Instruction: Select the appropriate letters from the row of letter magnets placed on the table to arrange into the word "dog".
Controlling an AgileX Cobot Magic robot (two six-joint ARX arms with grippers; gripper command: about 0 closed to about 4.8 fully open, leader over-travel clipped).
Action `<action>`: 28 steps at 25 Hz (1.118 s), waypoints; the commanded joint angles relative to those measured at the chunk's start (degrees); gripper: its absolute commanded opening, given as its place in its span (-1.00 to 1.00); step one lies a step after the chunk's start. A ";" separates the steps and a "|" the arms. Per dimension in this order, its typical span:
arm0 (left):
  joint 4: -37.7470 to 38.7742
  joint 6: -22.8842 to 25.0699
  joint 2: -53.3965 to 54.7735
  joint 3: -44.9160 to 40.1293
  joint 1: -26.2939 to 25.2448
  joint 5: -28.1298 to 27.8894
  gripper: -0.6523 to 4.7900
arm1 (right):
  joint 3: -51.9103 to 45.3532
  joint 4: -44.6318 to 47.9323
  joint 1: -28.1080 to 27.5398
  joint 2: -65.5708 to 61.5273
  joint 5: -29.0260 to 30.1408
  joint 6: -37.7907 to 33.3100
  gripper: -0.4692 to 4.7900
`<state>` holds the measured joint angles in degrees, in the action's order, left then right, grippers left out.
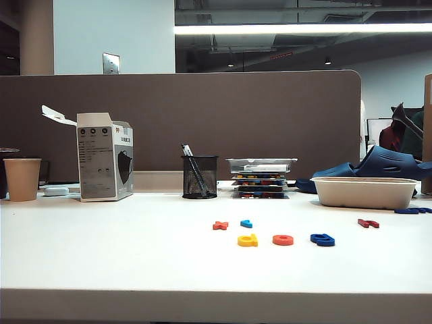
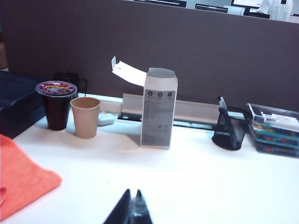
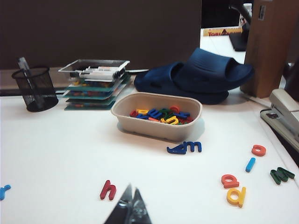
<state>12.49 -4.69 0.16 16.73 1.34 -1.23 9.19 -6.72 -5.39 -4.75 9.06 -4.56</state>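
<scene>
Viewing the bench point(image 1: 101, 256) from the exterior camera, we find three letter magnets in a short line toward its front edge, right of centre: the yellow letter point(image 1: 248, 240), the orange-red ring point(image 1: 283, 239) and the dark blue letter point(image 1: 322, 239), side by side with small gaps between them. Just behind this line lie the orange X-shaped magnet point(image 1: 221, 225) and the small light-blue magnet point(image 1: 246, 223). The dark red letter point(image 1: 368, 223) lies apart, nearer the right edge, in front of the beige tray point(image 1: 364, 192).

Neither arm appears in the exterior view. We see the left gripper point(image 2: 132, 212) only in its wrist view, high over bare bench surface, with its jaws pressed together and nothing between them. Beyond it stand a white carton point(image 2: 159, 108), a paper cup point(image 2: 86, 116), a dark lidded cup point(image 2: 57, 105) and a mesh pen cup point(image 2: 230, 128) toward the rear edge. An orange cloth point(image 2: 21, 179) lies at the side.

We see the right gripper point(image 3: 132, 210) likewise only in its wrist view, jaws closed together and empty, held well up. The tray point(image 3: 156, 126) beyond it holds mixed coloured letters, and loose letters lie on the bench around it. A dark blue slipper point(image 3: 205, 77) rests behind the tray.
</scene>
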 commanded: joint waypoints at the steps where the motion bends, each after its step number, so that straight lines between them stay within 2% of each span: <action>1: -6.21 -0.26 -0.02 -2.73 0.00 0.42 -0.78 | -2.01 3.54 0.00 0.20 -0.07 0.35 -0.84; 12: -12.66 0.17 -0.04 -12.28 0.00 0.42 -0.78 | -8.68 10.14 0.00 0.81 -0.15 1.05 -0.84; 16: -13.68 0.20 -0.04 -13.81 -0.02 0.39 -0.78 | -9.22 9.97 0.00 0.79 -0.42 3.23 -0.84; 20: -13.84 -1.55 -0.04 -14.56 0.00 0.74 -0.78 | -9.20 9.62 0.00 0.79 -0.35 3.30 -0.84; 28: -13.81 -1.53 -0.04 -14.56 -0.02 1.05 -0.78 | -9.20 9.53 -0.02 0.79 -0.31 3.30 -0.84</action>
<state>-0.60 -6.07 0.12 1.98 1.34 -0.58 0.32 2.07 -5.45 -3.99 8.84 -1.43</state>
